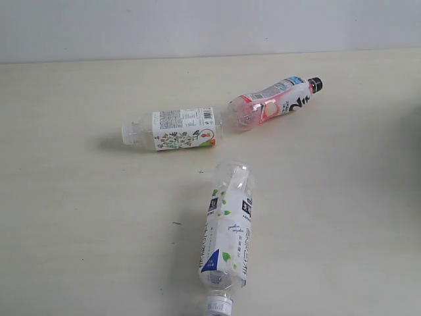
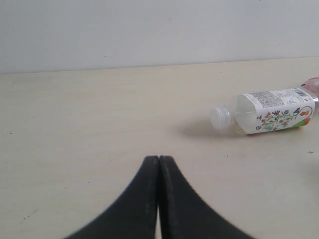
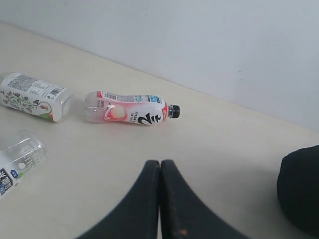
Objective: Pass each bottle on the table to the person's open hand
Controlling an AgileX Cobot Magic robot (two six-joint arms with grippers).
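Three clear bottles lie on their sides on the cream table (image 1: 79, 217). A floral-label bottle (image 1: 176, 129) with a white cap lies mid-table. A pinkish bottle (image 1: 275, 101) with a black cap lies beyond it to the right. A leafy blue-green bottle (image 1: 227, 237) with a white cap lies nearest the front edge. In the left wrist view my left gripper (image 2: 159, 158) is shut and empty, well short of the floral bottle (image 2: 271, 110). In the right wrist view my right gripper (image 3: 160, 162) is shut and empty, short of the pinkish bottle (image 3: 130, 108). The person's open hand is out of view.
A pale wall (image 1: 210, 26) runs along the table's far edge. A dark rounded object (image 3: 300, 189) sits at the edge of the right wrist view. Neither arm shows in the exterior view.
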